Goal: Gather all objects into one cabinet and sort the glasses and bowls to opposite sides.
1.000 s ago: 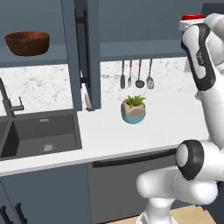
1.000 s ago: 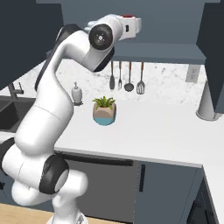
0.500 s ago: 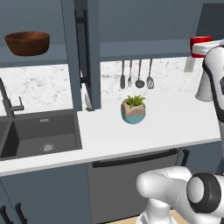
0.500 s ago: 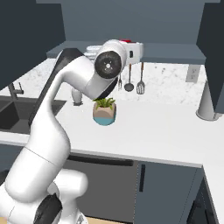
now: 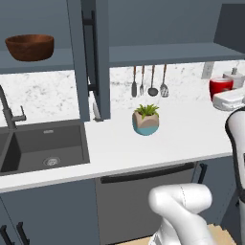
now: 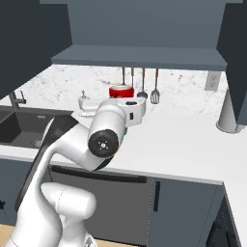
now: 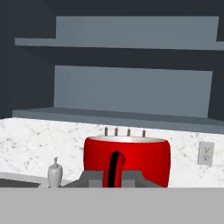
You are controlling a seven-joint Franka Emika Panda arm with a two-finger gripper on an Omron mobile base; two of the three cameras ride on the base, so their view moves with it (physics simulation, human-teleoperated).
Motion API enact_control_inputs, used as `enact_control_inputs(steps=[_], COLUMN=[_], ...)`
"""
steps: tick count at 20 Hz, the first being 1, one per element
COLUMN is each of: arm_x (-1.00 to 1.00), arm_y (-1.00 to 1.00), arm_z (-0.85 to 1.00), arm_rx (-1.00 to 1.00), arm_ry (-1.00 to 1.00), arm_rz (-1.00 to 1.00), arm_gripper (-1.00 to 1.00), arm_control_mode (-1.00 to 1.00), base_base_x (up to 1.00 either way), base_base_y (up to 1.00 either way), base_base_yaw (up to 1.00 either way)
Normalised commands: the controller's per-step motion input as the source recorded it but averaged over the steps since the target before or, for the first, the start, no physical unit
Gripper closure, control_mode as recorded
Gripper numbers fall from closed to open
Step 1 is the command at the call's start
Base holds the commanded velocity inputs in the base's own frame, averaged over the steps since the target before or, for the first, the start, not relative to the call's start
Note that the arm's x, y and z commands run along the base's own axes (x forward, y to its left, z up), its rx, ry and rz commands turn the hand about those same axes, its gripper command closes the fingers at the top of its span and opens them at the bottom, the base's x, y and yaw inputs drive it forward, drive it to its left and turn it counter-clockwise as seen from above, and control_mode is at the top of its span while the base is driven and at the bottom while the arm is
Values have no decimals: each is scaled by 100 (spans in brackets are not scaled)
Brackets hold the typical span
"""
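- White counter (image 5: 191, 131) runs past the sink (image 5: 43, 146); our gripper (image 7: 113, 177) is in plain view in front of the red cup (image 7: 127, 161).
- We think the jaws are clamped on the cup's handle, held above the counter.
- Since a second ago the cup has dropped from cabinet height.
- Wooden bowl (image 5: 29, 47) sits in the cabinet (image 5: 38, 60).

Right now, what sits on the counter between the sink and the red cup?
In the left base view, the potted plant stands on the counter between the sink and the red cup held by the gripper.
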Motion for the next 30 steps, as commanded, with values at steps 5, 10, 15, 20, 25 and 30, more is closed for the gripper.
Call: enact_control_inputs(steps=[5, 10, 15, 20, 25, 30], arm_x=[0, 0, 0, 0, 0, 0], arm_y=[3, 0, 0, 0, 0, 0], arm_z=[-2, 0, 0, 0, 0, 0], arm_rx=[0, 0, 0, 0, 0, 0], arm_ry=[0, 0, 0, 0, 0, 0], arm_rz=[0, 0, 0, 0, 0, 0], arm_gripper=[100, 100, 100, 100, 100, 100], arm_control_mode=[-100, 100, 100, 100, 100, 100], base_base_x=[0, 0, -47, -96, -87, -91], base_base_y=[0, 0, -3, -4, 5, 33], base_base_yaw=[0, 0, 0, 0, 0, 0])
